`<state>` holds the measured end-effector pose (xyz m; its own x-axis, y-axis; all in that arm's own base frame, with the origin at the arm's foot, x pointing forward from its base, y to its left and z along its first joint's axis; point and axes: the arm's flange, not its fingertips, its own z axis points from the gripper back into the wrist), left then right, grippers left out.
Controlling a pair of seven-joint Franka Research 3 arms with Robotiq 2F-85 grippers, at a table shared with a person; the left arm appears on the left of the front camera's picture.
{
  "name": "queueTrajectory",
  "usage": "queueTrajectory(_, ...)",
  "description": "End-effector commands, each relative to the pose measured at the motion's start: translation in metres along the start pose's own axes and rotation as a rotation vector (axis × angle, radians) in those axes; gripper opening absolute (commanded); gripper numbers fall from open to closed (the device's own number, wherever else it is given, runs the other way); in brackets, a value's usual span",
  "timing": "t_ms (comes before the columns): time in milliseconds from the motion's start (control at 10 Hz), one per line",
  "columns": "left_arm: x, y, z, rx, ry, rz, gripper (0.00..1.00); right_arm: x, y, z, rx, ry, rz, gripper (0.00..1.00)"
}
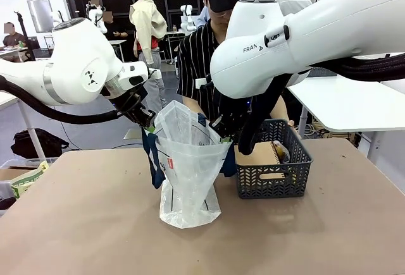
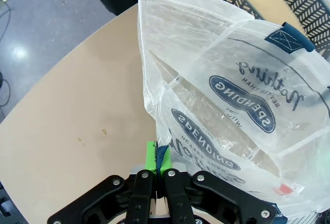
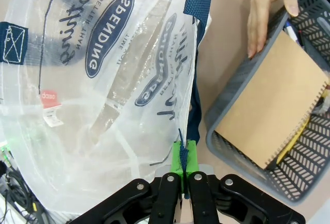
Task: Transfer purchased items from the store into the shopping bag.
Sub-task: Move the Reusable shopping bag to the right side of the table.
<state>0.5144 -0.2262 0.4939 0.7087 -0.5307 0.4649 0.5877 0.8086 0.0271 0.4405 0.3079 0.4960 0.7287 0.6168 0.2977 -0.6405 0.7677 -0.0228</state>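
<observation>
Left tool [image 2: 157, 158] and right tool [image 3: 185, 157] each pinch the clear, navy-strapped, dark-lettered shopping bag [image 1: 190, 174].

White arms [image 1: 82, 66], black cables [image 1: 38, 107]; left gripper [image 2: 157, 154] black, green-padded.

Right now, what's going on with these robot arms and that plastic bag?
The left robot hand and the right robot hand are each shut on a navy-strapped edge of the clear shopping bag, holding it upright and open on the table. Beside it sits a dark grey basket with a flat tan cardboard item still inside. A person's hand rests on the basket's rim. The bag looks empty so far.
</observation>
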Motion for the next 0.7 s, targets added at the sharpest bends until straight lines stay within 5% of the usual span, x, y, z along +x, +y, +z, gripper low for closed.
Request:
queueTrajectory(0,0.0006,0.0022,0.0012,0.005,-0.009,0.001,0.0,-0.0034,-0.001,0.0016,0.003,-0.008,-0.004,0.0)
queueTrajectory(600,0.0006,0.0022,0.0012,0.005,-0.009,0.001,0.0,-0.0034,-0.001,0.0016,0.003,-0.008,-0.004,0.0)
